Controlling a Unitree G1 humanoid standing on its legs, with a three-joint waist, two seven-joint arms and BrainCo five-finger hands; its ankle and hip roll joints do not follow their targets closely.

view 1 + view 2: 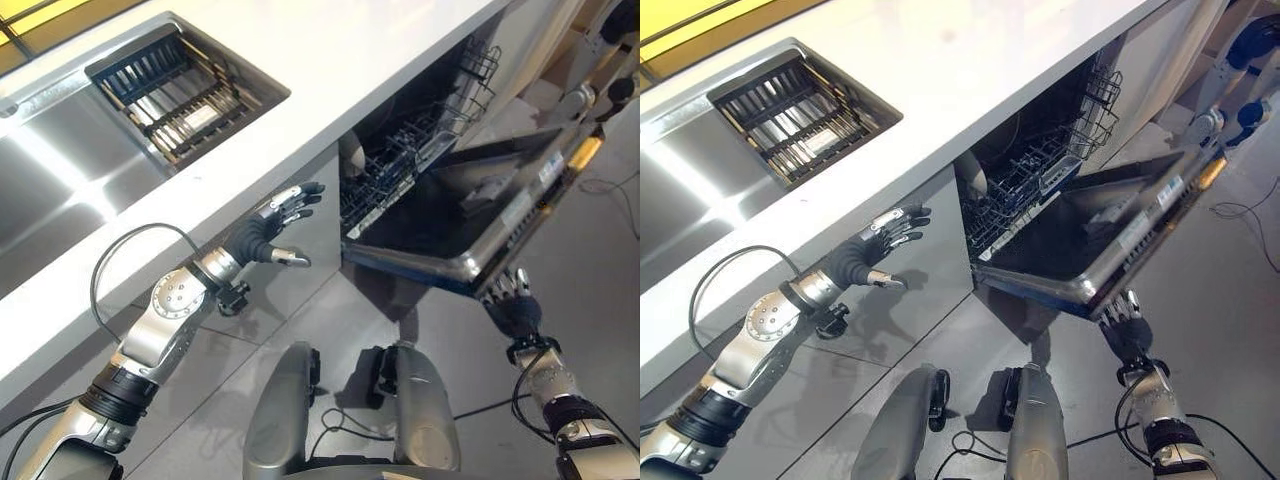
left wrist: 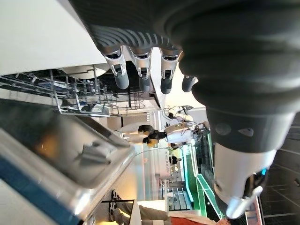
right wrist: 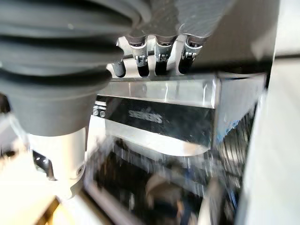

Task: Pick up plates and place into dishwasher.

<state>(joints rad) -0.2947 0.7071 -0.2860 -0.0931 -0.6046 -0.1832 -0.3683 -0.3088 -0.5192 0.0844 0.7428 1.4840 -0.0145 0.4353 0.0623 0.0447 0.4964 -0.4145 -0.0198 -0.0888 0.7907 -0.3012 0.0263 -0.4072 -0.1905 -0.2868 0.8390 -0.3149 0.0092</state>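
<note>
Two hands show below a white bench (image 1: 330, 60). The left hand (image 1: 268, 232) hangs in the air before the grey cabinet front (image 1: 310, 240) under the bench edge, fingers straight and spread, thumb apart, holding nothing. The right hand (image 1: 513, 300) reaches up under the front edge of the dishwasher door (image 1: 470, 215), which hangs part open and tilted; its fingers (image 3: 161, 58) lie nearly straight against the door's underside edge, curled round nothing. Inside the dishwasher, the lower rack (image 1: 385, 170) is pulled partly out over the door, and a white plate (image 1: 973, 172) stands on edge at the rack's left end. An upper wire rack (image 1: 478, 75) shows deeper in the opening. To the left, a sink (image 1: 70, 170) is sunk into the bench, with a dark slatted tray (image 1: 180, 90) set in its far part. Grey floor tiles (image 1: 330, 320) lie below.
</note>
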